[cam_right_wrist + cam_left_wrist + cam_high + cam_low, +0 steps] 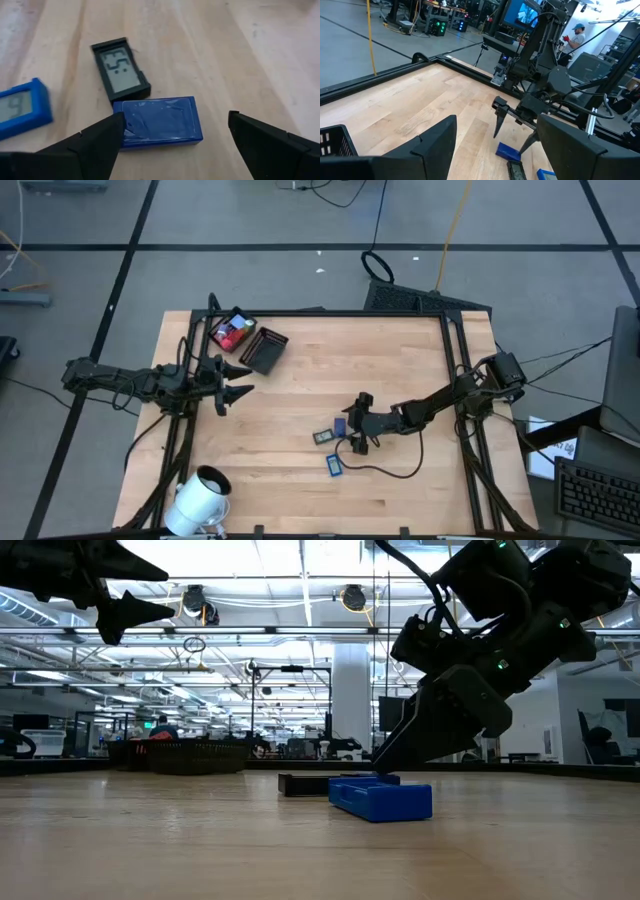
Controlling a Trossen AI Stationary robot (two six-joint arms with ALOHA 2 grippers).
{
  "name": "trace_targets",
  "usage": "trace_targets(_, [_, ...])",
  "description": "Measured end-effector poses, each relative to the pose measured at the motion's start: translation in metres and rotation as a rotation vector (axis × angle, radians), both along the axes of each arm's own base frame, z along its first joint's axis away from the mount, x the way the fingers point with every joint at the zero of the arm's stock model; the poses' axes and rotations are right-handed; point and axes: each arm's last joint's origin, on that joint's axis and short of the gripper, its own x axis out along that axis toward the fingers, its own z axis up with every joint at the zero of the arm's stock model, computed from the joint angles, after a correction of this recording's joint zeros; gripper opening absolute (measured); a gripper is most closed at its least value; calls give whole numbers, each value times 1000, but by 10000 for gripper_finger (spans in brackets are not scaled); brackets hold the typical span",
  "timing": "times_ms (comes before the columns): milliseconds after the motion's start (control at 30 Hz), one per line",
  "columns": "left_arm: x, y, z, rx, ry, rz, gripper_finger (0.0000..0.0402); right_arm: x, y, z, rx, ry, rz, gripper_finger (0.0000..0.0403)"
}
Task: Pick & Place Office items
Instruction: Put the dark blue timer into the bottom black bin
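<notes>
Right gripper (pixel 172 132) is down low over the middle of the table (pixel 300 490), fingers spread wide with nothing in them, straddling a blue box (pixel 159 121). From my wrist cam that box is a flat dark-blue rectangle with a shiny, slightly wrinkled top, lying flat on the wood. Touching its far edge is a small black clock (pixel 120 68) with a grey digit display facing up. Off to one side sits a brighter blue clock (pixel 22 107), same kind of display, apart from the other two. From overhead all three sit in a loose cluster right by the gripper.

Left gripper (pixel 237 380) hangs over the table's left side, fingers open and empty, near the black tray (pixel 264 350) in the far left corner with some red stuff (pixel 231 332) beside it. White cylinder (pixel 202 498) sits at the near left edge.
</notes>
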Motion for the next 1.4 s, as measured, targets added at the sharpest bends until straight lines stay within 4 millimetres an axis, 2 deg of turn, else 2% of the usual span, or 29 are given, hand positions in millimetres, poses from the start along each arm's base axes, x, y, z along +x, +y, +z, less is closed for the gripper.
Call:
trace_targets(267, [0, 0, 0, 0, 0, 0, 278, 1, 3, -9, 70, 27, 19, 354])
trace_targets(867, [0, 0, 0, 0, 0, 0, 278, -6, 36, 0, 87, -12, 166, 353])
trace_targets(967, [0, 0, 0, 0, 0, 0, 278, -6, 42, 6, 82, -25, 197, 353])
trace_targets(1133, [0, 0, 0, 0, -1, 0, 278, -7, 52, 31, 82, -120, 252, 353])
trace_targets(1233, [0, 0, 0, 0, 0, 0, 278, -9, 57, 38, 86, -150, 266, 352])
trace_targets(1333, [0, 0, 0, 0, 0, 0, 278, -11, 62, 34, 50, -144, 241, 352])
trace_targets(1400, [0, 0, 0, 0, -1, 0, 278, -11, 63, 24, 25, -109, 229, 352])
